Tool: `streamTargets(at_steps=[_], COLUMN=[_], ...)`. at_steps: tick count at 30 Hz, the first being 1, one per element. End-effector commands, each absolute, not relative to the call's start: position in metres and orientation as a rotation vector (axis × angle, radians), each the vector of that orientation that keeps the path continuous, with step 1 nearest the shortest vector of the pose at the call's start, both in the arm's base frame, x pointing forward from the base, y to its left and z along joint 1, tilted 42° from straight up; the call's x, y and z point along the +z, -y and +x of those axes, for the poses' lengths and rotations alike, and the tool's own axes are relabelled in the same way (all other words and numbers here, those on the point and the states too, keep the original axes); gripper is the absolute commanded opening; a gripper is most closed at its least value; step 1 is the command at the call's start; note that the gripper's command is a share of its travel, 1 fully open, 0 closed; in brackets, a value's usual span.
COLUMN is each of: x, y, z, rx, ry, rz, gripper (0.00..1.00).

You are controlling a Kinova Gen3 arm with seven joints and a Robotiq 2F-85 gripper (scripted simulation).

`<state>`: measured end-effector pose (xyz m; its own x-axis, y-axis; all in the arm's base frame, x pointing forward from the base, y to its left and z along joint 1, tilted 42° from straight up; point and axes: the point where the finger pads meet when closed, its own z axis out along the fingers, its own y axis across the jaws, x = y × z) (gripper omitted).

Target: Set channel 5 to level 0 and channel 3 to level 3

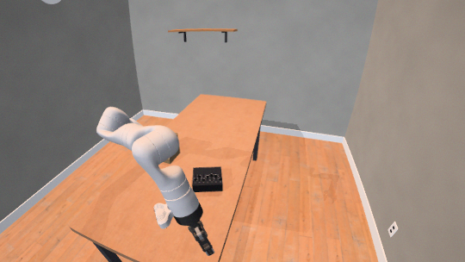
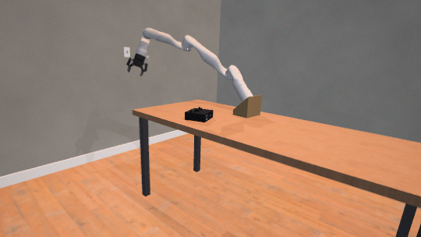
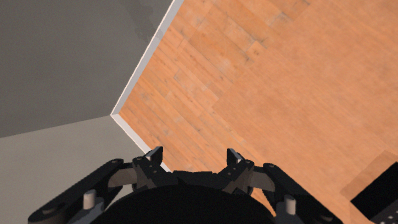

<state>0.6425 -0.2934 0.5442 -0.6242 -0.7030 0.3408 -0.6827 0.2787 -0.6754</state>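
A long orange-brown wooden surface on dark legs [image 1: 220,121] [image 2: 296,136] [image 3: 310,100] runs from the lower left to the upper centre of the top frame, its near end cut off; in the exterior frame its right end is cut off.

The white jointed arm [image 1: 155,144] [image 2: 208,58] stretches across the left half of the top frame and hides part of the tan wedge-shaped base block [image 1: 174,156] [image 2: 254,106], which sits at the centre right of the exterior frame.

The black boxy lighting desk [image 1: 207,185] [image 2: 198,114] [image 3: 381,192] lies on the surface, just below the centre of the top frame; the wrist frame cuts it off at the lower right. It looks flat and upright, with small knobs standing in a cluster on top. Scale marks and fader levels are too small to read.

The black two-fingered end effector [image 1: 207,251] [image 2: 136,72] [image 3: 194,154] hangs well apart from the desk, fingers spread wide with nothing between them.
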Motion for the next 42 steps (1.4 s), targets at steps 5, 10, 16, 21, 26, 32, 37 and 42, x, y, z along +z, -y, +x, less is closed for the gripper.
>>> streamTargets(at_steps=[5,10,16,21,26,32,37,42], x=[0.545,0.545,0.545,0.544,0.527,0.477,0.440,0.383], y=[0.292,0.292,0.292,0.291,0.280,0.244,0.216,0.171], z=[0.643,0.643,0.643,0.643,0.645,0.649,0.647,0.636], rx=[-1.297,-1.297,-1.297,-1.295,-1.276,-1.209,-1.150,-1.039], ry=[-2.489,-2.489,-2.489,-2.489,-2.481,-2.431,-2.364,-2.200], rz=[-1.350,-1.350,-1.350,-1.361,-1.457,-1.765,-2.001,-2.383], gripper=[1.00,1.00,1.00,1.00,1.00,1.00,1.00,1.00])
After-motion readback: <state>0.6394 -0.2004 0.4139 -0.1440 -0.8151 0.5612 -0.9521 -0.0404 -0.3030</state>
